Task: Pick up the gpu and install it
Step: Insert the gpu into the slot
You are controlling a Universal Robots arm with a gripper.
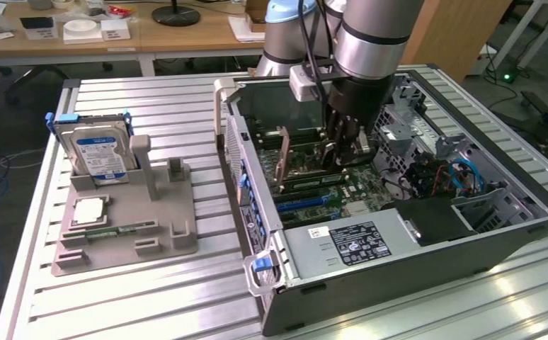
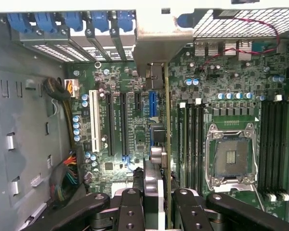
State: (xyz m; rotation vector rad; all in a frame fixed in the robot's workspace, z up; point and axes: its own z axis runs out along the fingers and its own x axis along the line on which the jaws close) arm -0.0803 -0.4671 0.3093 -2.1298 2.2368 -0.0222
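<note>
The claw (image 2: 159, 204), partly closed, grips the gpu (image 2: 156, 134) edge-on between its fingers, inside the computer case (image 1: 463, 258). Pickup is done. The card stands over the motherboard (image 2: 231, 82) slots beneath the claw, apparently not yet seated.

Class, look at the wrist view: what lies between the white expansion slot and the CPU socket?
The wrist view shows, in turn, two black slots, a long blue slot, the gpu held edge-on in the gripper, then the memory slots.
</note>
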